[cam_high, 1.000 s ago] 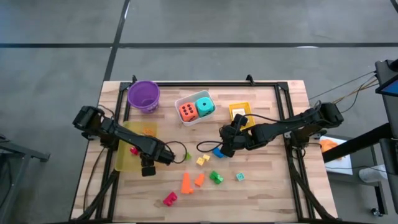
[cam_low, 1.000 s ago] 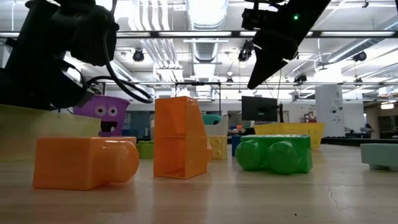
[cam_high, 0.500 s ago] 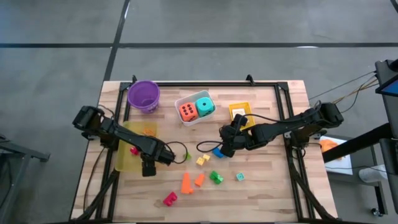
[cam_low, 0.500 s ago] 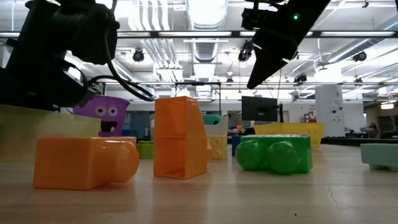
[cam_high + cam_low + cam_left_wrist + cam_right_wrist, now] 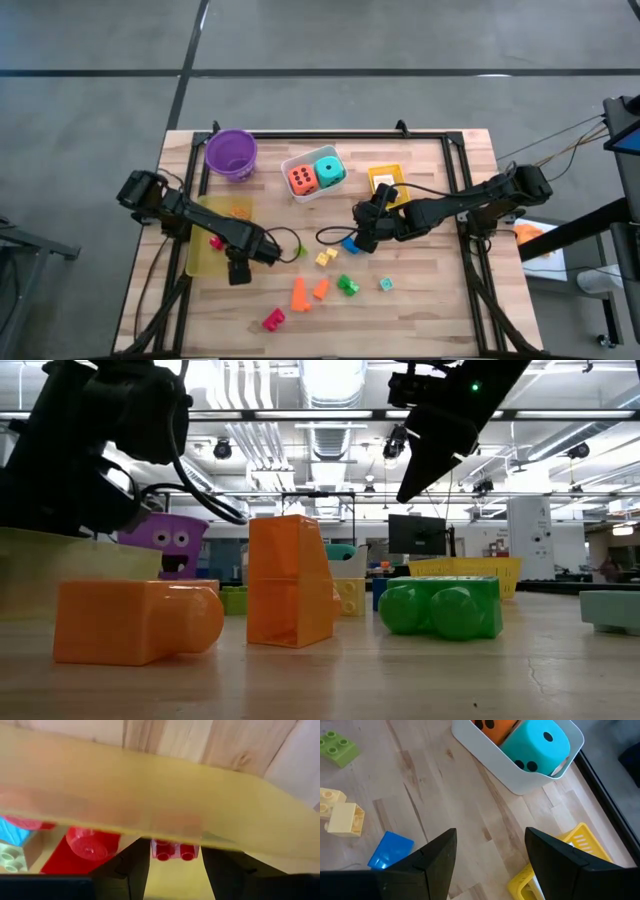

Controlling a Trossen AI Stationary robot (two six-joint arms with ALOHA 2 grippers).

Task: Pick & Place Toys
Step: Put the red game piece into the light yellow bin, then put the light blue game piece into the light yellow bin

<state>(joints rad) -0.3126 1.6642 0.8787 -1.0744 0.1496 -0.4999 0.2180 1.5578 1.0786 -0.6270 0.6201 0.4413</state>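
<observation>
Small bright blocks lay scattered on the table point(image 5: 430, 290): orange blocks point(image 5: 308, 291), a green block point(image 5: 347, 285), a blue block point(image 5: 350, 245). The white tray point(image 5: 312, 190) held an orange die point(image 5: 301, 179) and a teal die point(image 5: 330, 170). The left gripper point(image 5: 238, 268), fingers released and empty, hung over the yellow tray point(image 5: 203, 262), where a red block point(image 5: 175, 851) lay. The right gripper point(image 5: 364, 235) stood open above the blue block, bare wood around it.

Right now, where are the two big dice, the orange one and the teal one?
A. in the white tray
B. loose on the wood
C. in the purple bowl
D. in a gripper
A: the orange die and the teal die sit side by side inside the white tray, while the purple bowl stands apart and neither gripper is at the dice.
</observation>
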